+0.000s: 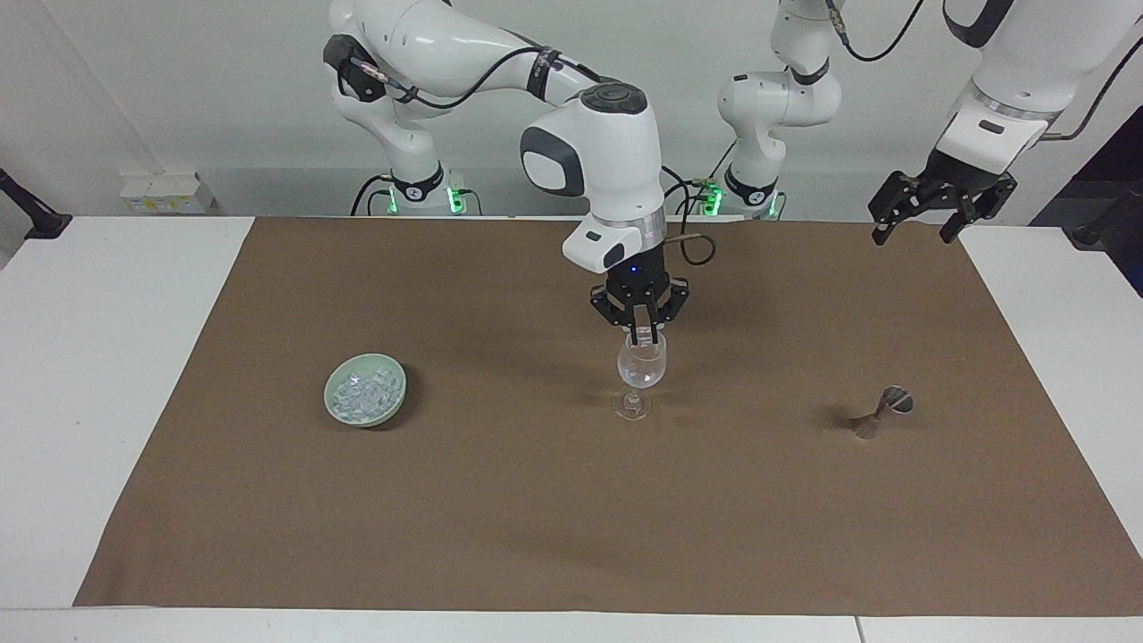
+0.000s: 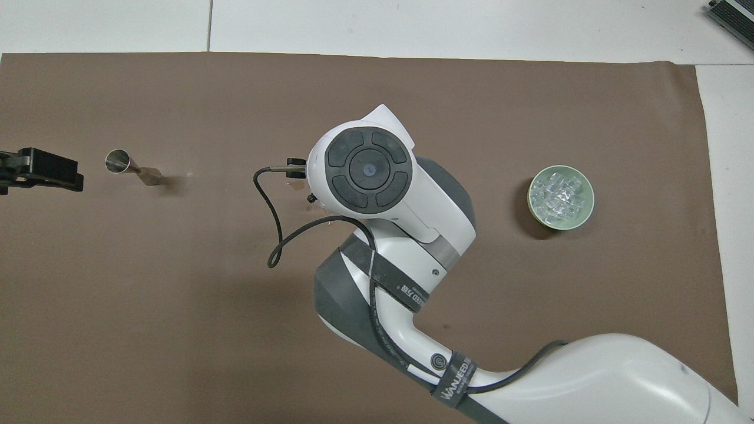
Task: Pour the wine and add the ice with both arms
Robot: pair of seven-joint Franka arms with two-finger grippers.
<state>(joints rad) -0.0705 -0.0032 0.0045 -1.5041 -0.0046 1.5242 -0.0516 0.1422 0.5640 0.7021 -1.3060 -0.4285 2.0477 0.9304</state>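
Note:
A clear wine glass (image 1: pixel 642 368) stands upright mid-mat. My right gripper (image 1: pixel 642 338) hangs at its rim, pointing down at a slight tilt, shut on one small cube of ice (image 1: pixel 643 339) at the glass's mouth. In the overhead view the right arm's wrist (image 2: pixel 368 171) covers the glass and the gripper. More ice (image 1: pixel 360 391) (image 2: pixel 558 194) fills a pale green bowl (image 1: pixel 399 386) (image 2: pixel 591 200) toward the right arm's end. My left gripper (image 1: pixel 920 221) (image 2: pixel 41 171) waits open in the air over the mat at the left arm's end. No wine shows.
A small metal jigger (image 1: pixel 880 411) (image 2: pixel 132 166) stands upright on the brown mat (image 1: pixel 536 518) toward the left arm's end. A loose black cable (image 2: pixel 274 235) loops off the right wrist. White table (image 1: pixel 89 357) borders the mat on both ends.

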